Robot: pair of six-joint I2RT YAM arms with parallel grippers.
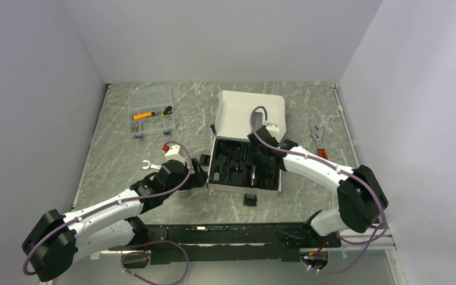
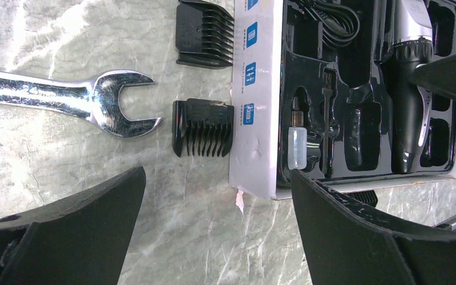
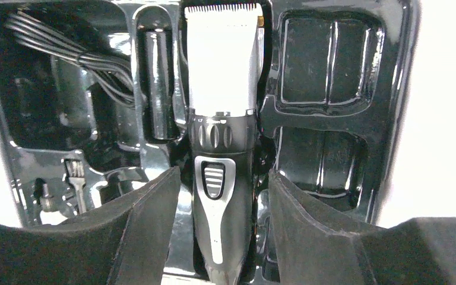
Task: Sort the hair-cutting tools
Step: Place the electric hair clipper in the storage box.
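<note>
Comb attachment point(image 1: 249, 199) loose on table point(image 1: 124, 148), near of box point(image 2: 250, 160). Left gripper point(image 2: 217, 178) wide open over second comb point(image 2: 203, 127) against box's left wall, likely lining up pick. Right gripper point(image 3: 222, 178) jaws apart, straddling clipper point(image 3: 222, 119) seated in tray point(image 3: 326, 124) slot, not clamped.

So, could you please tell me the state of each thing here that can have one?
box: open, lid up.
clipper: lying in its tray slot.
comb attachments: out on the table beside the box.
left fingers: open, holding nothing.
right fingers: open, straddling the clipper without gripping it.
</note>
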